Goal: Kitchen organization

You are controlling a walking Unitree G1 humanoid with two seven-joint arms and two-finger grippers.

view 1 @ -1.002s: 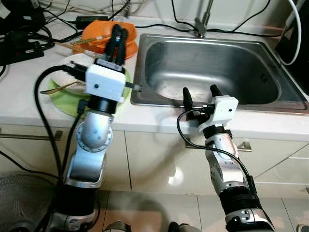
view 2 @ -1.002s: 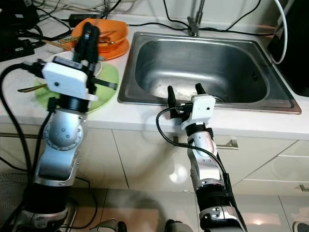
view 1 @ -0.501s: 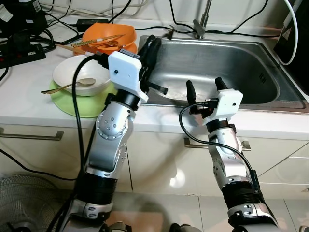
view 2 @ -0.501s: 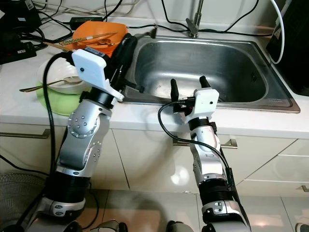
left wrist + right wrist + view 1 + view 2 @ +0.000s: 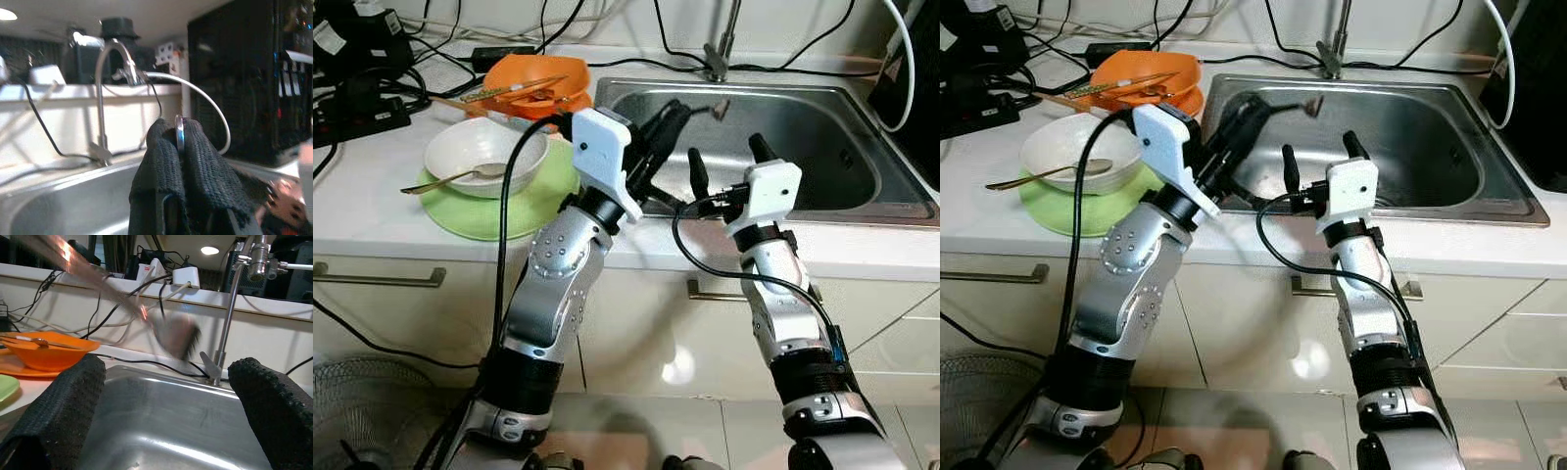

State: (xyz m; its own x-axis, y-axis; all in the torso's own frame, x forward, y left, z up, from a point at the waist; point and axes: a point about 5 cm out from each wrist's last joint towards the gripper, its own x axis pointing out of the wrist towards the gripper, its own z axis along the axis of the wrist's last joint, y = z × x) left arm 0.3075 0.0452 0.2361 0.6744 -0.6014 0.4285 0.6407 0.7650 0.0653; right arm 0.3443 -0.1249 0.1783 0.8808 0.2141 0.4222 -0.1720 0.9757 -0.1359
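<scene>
Left gripper (image 5: pixel 668 119) held over the steel sink (image 5: pixel 822 127), fingers clenched on the handle of a metal utensil (image 5: pixel 1304 106), apparently a fork; its head jutted out above the basin, probably so it could be handed to the right gripper. Right gripper (image 5: pixel 721 166) waited at the sink's front rim, fingers spread and empty. On the counter (image 5: pixel 372 211): white bowl (image 5: pixel 487 157) with a spoon (image 5: pixel 450 177) on a green plate (image 5: pixel 499 206), and orange dishes (image 5: pixel 530 80) behind.
</scene>
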